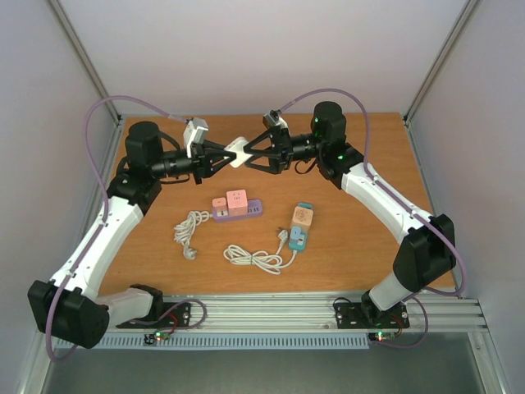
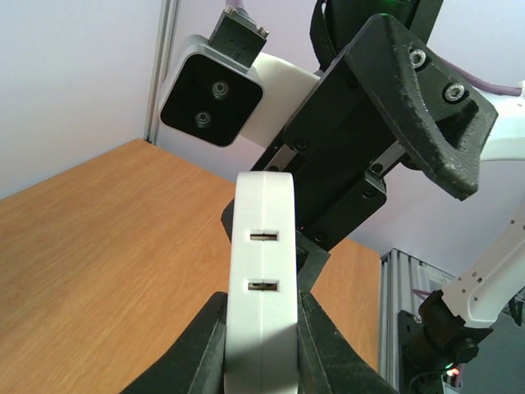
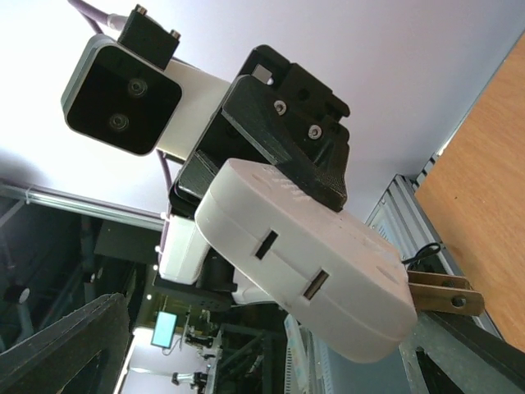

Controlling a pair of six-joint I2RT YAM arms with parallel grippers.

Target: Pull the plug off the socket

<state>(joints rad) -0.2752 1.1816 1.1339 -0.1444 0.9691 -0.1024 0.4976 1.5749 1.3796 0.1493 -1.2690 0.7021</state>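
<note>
A white plug block (image 1: 239, 151) hangs in the air above the far half of the table, clear of any socket. My left gripper (image 1: 228, 154) is shut on it; in the left wrist view the black fingers (image 2: 205, 336) press both flat sides of the block (image 2: 262, 271), which shows two slots. In the right wrist view the block (image 3: 303, 263) shows brass prongs (image 3: 443, 294) at one end. My right gripper (image 1: 250, 152) faces it from the other side, open, with its fingers (image 3: 66, 345) spread wide and apart from the block.
A purple socket strip (image 1: 238, 211) with pink plugs (image 1: 238, 199) lies mid-table, its white cord (image 1: 192, 230) coiled to the left. A teal socket strip (image 1: 299, 238) carries a beige plug (image 1: 303, 216), with a coiled white cord (image 1: 254, 258) beside it.
</note>
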